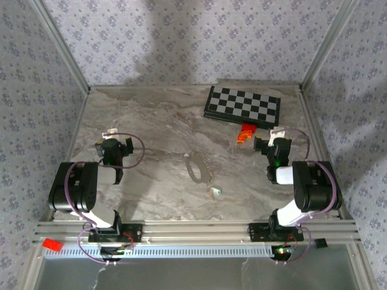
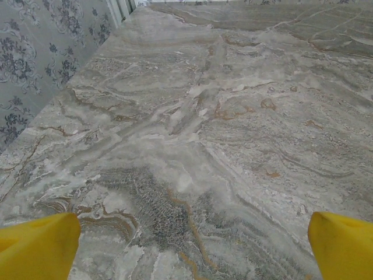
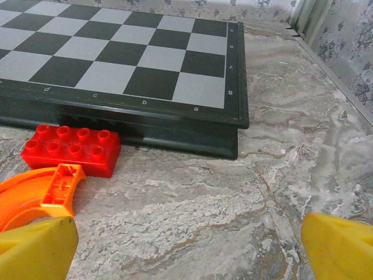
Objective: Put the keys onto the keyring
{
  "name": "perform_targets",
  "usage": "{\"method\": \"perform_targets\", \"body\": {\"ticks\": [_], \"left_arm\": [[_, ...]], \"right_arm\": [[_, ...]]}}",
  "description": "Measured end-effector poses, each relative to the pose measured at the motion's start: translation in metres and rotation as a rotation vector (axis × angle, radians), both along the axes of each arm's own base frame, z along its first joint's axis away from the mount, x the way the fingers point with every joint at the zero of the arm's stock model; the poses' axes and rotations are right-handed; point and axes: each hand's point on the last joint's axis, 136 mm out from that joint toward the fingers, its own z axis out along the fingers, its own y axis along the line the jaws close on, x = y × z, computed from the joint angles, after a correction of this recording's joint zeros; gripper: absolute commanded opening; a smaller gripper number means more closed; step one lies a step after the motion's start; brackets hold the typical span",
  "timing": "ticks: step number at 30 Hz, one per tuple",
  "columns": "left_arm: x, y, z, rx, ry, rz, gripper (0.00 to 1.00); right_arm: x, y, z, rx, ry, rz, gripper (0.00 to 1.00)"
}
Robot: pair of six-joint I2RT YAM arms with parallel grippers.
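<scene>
A grey oval with a speckled edge, part of the marble's pattern, shows at the middle of the table. A tiny key [image 1: 214,191] with a teal-green head rests just below and right of it. My left gripper [image 1: 115,143] hovers at the left side, well apart from the key, open over bare marble; its yellow pads [image 2: 38,245] stand wide. My right gripper [image 1: 273,142] sits at the right, open, with yellow pads [image 3: 341,245] apart and nothing between them.
A black-and-white chessboard [image 1: 242,106] lies at the back right. A red studded brick [image 3: 71,149] and an orange curved piece [image 3: 35,195] sit against the board's front edge, just left of my right gripper. Patterned walls enclose the table.
</scene>
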Motion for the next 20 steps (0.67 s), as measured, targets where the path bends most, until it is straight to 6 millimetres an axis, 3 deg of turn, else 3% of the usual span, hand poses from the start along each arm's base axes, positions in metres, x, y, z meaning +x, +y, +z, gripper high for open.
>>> {"method": "perform_targets", "body": {"ticks": [20], "left_arm": [[0.0007, -0.0001, 0.0008, -0.004, -0.003, 0.001, 1.00]], "right_arm": [[-0.0006, 0.0039, -0.0031, 0.009, 0.013, 0.018, 1.00]]}}
